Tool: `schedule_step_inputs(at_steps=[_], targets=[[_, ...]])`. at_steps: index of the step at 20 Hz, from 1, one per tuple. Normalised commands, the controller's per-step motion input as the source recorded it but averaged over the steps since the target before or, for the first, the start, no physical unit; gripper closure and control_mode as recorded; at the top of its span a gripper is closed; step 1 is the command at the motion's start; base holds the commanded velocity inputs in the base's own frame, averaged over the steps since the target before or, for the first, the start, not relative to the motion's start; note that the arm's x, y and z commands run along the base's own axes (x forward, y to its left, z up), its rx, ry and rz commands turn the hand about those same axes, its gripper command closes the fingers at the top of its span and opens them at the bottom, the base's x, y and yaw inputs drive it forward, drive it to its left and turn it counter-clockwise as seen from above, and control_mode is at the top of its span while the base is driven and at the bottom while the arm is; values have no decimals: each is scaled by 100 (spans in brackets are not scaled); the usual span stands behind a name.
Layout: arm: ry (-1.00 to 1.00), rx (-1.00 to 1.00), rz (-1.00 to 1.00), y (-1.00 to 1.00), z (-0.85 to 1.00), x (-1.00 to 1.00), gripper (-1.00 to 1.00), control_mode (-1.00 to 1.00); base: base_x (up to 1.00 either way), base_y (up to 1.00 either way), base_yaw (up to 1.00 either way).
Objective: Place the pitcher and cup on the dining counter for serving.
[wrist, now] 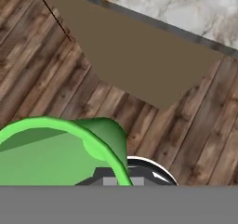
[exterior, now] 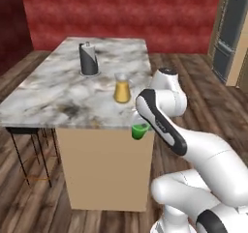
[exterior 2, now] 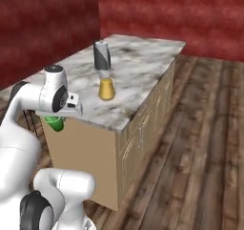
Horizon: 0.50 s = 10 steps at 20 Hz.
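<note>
The pitcher (exterior: 122,89) (exterior 2: 106,87), clear glass with orange-yellow liquid, stands upright on the dining counter (exterior: 58,96) (exterior 2: 143,67) near its near right edge. The small green cup (exterior: 140,131) (exterior 2: 56,123) hangs in the air just off the counter's near end, a little higher than the marble top. My gripper (exterior 2: 60,117) is shut on it, mostly hidden by the arm. In the hand view the cup's green rim (wrist: 60,146) is close at the lower left, over the wooden floor, with the counter's brown end panel (wrist: 139,65) beyond.
A dark grey cylinder with a white top (exterior: 88,59) (exterior 2: 101,56) stands on the counter behind the pitcher. Black stools (exterior: 29,150) sit along the counter's left side. A tall grey appliance (exterior: 230,29) is at the far right. Red walls lie behind.
</note>
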Motion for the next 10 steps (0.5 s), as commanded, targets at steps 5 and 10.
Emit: schedule_step_inputs(at_steps=[5,10], targets=[[0,0,0,0,0,0,100,100,100,100,10],[0,0,0,0,0,0,100,100,84,97,-5]])
